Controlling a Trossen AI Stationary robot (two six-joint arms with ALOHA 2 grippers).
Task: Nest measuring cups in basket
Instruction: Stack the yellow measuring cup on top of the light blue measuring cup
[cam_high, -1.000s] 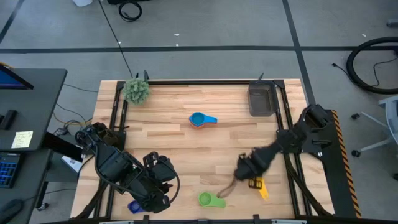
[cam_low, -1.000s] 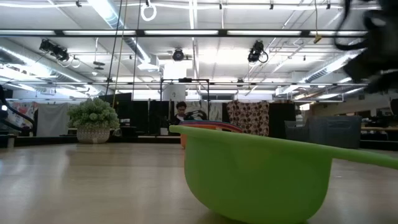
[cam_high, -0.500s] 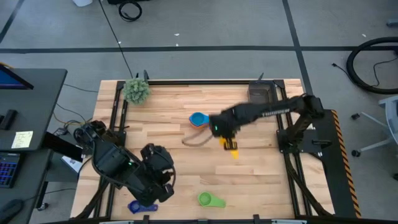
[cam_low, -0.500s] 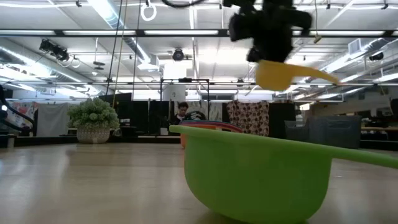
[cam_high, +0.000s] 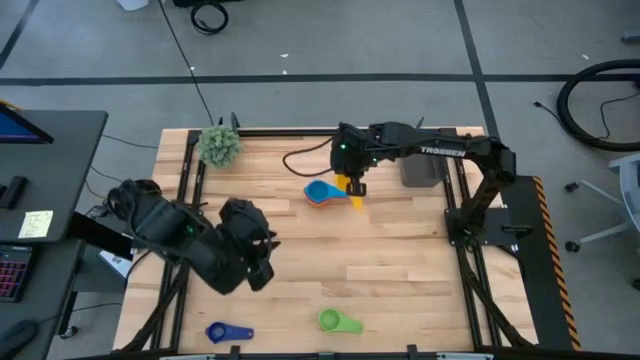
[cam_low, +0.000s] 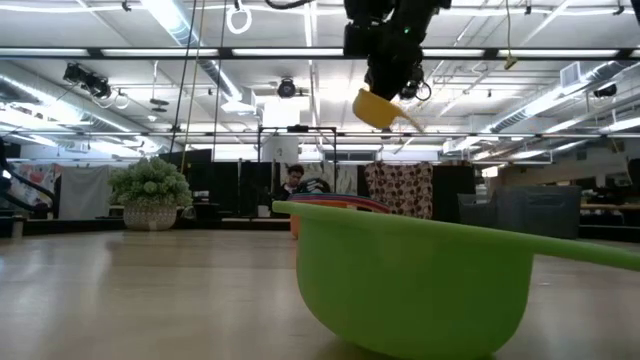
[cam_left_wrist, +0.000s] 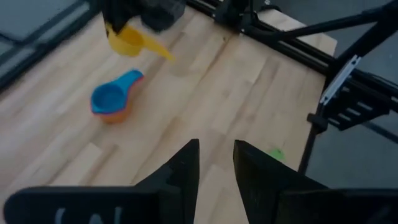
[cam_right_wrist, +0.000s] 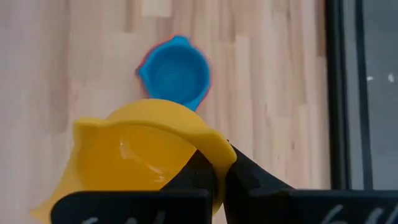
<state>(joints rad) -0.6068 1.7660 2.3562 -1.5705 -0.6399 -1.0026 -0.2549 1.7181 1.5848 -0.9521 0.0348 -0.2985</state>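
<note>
The yellow measuring cup (cam_high: 354, 187) is up in the air, pinched by the rim in the right gripper (cam_high: 352, 177), hanging just beside the light blue cup stack (cam_high: 321, 192) in the far middle of the table; the light blue one sits on top with orange and red rims peeking out under it. The dark grey basket (cam_high: 419, 160) is at the far right corner with nothing in it. A green cup (cam_high: 333, 320) and a dark blue cup (cam_high: 224, 332) lie apart near the front edge. The left gripper (cam_left_wrist: 214, 171) hovers over the left-front part of the butcher-block table (cam_high: 400, 260), fingers a little apart, holding nothing. A fuzzy green plant ball (cam_high: 219, 145) sits in the far left corner. Behind is a big workshop with ceiling strip lights. Since half a second ago the right arm has carried the yellow cup farther back, and the left arm has lifted away from the dark blue cup.
</note>
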